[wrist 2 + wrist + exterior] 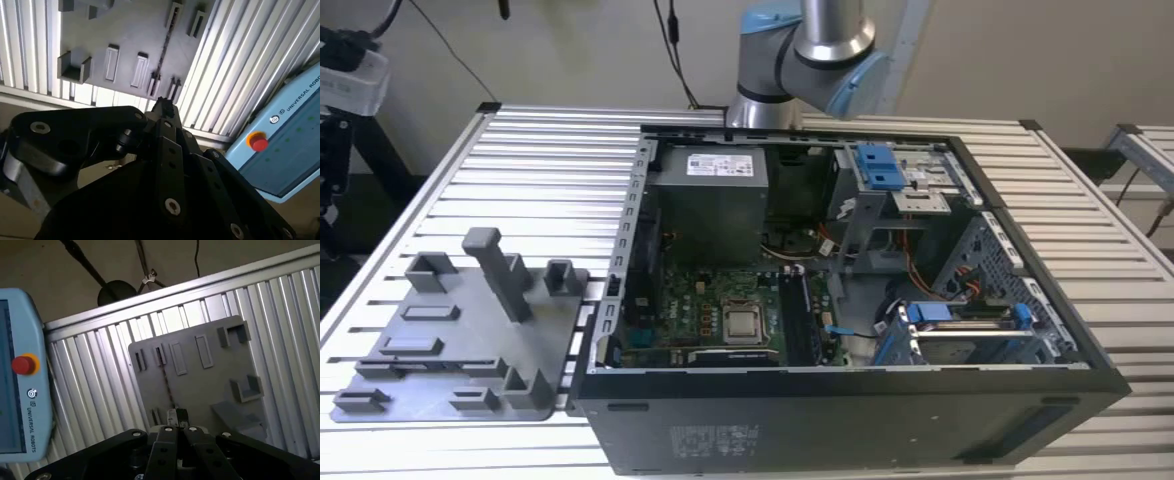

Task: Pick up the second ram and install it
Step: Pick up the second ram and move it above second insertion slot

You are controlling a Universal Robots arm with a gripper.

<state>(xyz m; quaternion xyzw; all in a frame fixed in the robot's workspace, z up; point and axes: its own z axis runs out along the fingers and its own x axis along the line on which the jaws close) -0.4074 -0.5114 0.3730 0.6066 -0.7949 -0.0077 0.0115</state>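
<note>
Step, as judged: pre-pickup approach; long flat dark circuit-board ram stick (166, 385) stood edge-up in grey plastic holder tray (210, 385), uninstalled; black gripper (176, 416) hung above tray, apparently clenched, empty; pickup prob. req. opening and squaring to stick's edge.

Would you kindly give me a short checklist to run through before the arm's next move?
1. Second ram standing in the grey holder tray: ok.
2. End effector lined up with the ram: ok.
3. Ram gripped: cannot tell.
4. Computer case open on top: ok.
5. Free slot on the motherboard: cannot tell.
</note>
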